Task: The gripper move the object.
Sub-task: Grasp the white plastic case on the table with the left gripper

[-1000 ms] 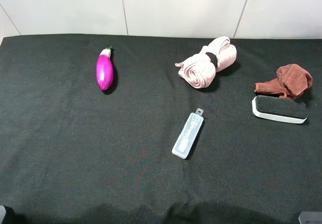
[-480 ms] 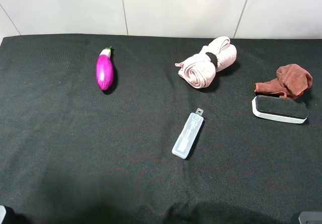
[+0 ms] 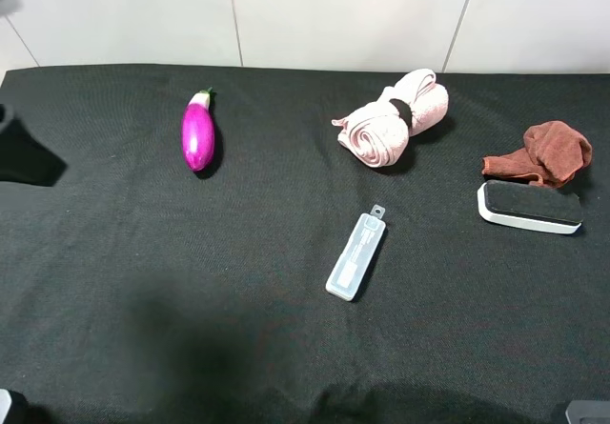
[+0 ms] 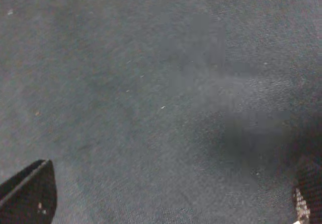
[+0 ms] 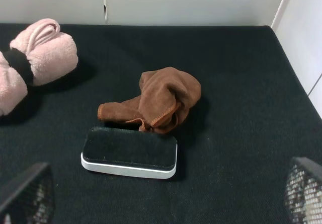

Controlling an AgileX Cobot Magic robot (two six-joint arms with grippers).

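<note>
The object, a flat translucent-white case [image 3: 356, 255] with a holed tab at its far end, lies on the black cloth [image 3: 286, 348] right of the middle. It touches nothing and shows in neither wrist view. My left gripper [image 4: 166, 199] is open and empty over bare cloth, with one fingertip [image 4: 27, 194] at each side of its view. A dark blurred shape [image 3: 19, 152] at the far left edge of the high view seems to belong to the left arm. My right gripper [image 5: 163, 196] is open and empty, short of the board eraser [image 5: 129, 152].
A purple eggplant [image 3: 198, 133] lies at the back left. A rolled pink towel [image 3: 393, 119] lies behind the case. A crumpled brown cloth [image 3: 543, 152] touches the white-and-black board eraser [image 3: 529, 207] at the right. A white wall [image 3: 334, 14] borders the far edge.
A dark blurred shape has come into the high view at the far left edge. The shadow on the front of the cloth has shifted right and farther in. No object has moved.
</note>
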